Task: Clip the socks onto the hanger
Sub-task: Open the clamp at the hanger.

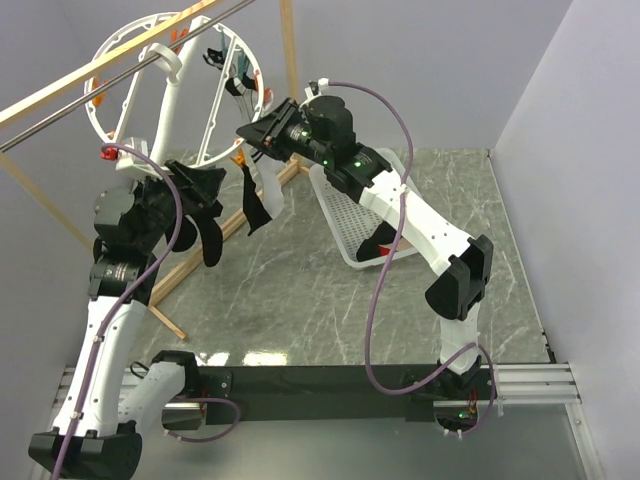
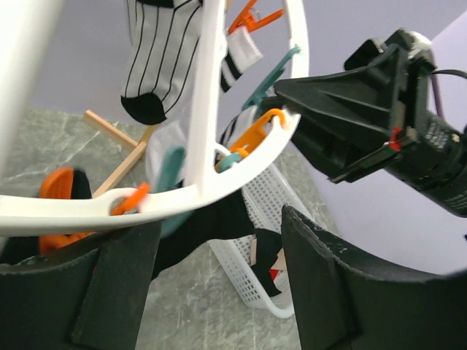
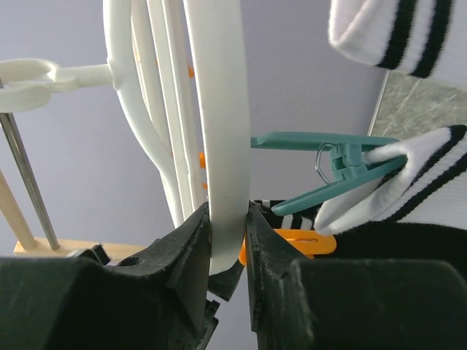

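Observation:
The hanger (image 1: 170, 100), a white ring with cross-bars, hangs from a rod at the back left. My right gripper (image 1: 262, 135) is shut on its lower right rim; its fingers (image 3: 266, 240) press both sides of the white rim (image 3: 222, 109). A black sock (image 1: 255, 205) hangs from the ring beside it. My left gripper (image 1: 205, 190) sits at the ring's bottom edge, jaws wide apart (image 2: 215, 226) with nothing between them. Another black sock (image 1: 210, 240) hangs just under it; what holds it is hidden. A teal clip (image 3: 343, 164) grips a white black-striped sock (image 3: 394, 182).
A white mesh basket (image 1: 350, 215) stands upright on the marble table behind the right arm, with a black sock (image 1: 385, 245) in it. A wooden frame (image 1: 200, 260) and a metal rod (image 1: 100, 95) carry the hanger. A pinstriped white sock (image 2: 157, 51) hangs on the ring.

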